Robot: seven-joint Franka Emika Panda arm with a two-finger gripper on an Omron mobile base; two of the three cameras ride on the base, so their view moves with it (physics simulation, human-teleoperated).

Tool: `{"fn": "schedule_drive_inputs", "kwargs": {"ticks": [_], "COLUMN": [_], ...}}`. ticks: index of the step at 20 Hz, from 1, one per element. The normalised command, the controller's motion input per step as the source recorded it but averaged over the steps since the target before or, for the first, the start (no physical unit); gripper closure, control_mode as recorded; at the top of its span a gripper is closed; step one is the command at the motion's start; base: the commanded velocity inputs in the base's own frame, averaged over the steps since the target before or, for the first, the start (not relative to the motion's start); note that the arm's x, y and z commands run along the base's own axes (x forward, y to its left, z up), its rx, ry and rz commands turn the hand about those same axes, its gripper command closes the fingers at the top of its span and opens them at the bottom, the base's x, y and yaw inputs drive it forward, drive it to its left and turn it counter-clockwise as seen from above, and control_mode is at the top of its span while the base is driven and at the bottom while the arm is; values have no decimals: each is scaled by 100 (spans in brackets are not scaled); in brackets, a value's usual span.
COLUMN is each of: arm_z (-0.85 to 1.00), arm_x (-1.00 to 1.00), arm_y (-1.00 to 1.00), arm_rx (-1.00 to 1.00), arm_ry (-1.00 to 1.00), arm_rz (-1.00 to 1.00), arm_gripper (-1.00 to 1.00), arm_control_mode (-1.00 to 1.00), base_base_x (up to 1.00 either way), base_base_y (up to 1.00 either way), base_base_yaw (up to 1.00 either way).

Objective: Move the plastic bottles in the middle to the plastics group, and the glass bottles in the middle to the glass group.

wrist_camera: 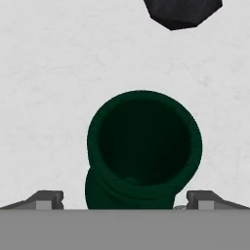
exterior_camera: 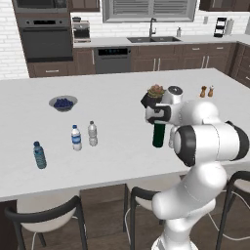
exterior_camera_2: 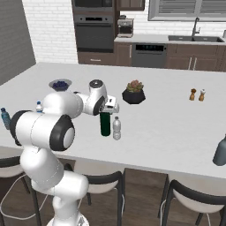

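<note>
At centre right of the left base view, the gripper (exterior_camera: 157, 118) hangs directly over the dark green bottle (exterior_camera: 157, 135), which stands upright on the white island counter (exterior_camera: 117, 88). In the hand view, the bottle's round mouth (wrist_camera: 144, 146) lies between the 2 fingertips (wrist_camera: 46, 199), which stand spread on either side with a gap to the glass; the gripper is open. In the right base view, 1 clear white-capped bottle (exterior_camera_2: 116, 128) stands just beside the green bottle, on its right. At centre left of the left base view, another clear bottle (exterior_camera: 93, 134) stands just beside the blue-labelled bottle (exterior_camera: 76, 137), with the blue-tinted bottle (exterior_camera: 39, 155) lower left. A dark potted plant (exterior_camera_2: 134, 92) sits behind the gripper.
</note>
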Motion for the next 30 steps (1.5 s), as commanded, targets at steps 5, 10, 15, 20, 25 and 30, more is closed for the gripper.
{"fn": "schedule_drive_inputs", "kwargs": {"ticks": [5, 10, 15, 20, 25, 30], "arm_z": [-8, -1, 0, 0, 0, 11], "arm_x": [13, 2, 0, -9, -30, -59], "arm_y": [0, 0, 0, 0, 5, 12], "arm_rx": [0, 0, 0, 0, 0, 0], "arm_ry": [0, 0, 0, 0, 0, 0], "arm_rz": [1, 0, 0, 1, 8, 12], "arm_gripper": [-100, -100, 100, 100, 100, 100], "arm_control_mode": [-100, -100, -100, -100, -100, -100], "base_base_x": [0, 0, 0, 0, 0, 0], "base_base_y": [0, 0, 0, 0, 0, 0], "base_base_yaw": [0, 0, 0, 0, 0, 0]}}
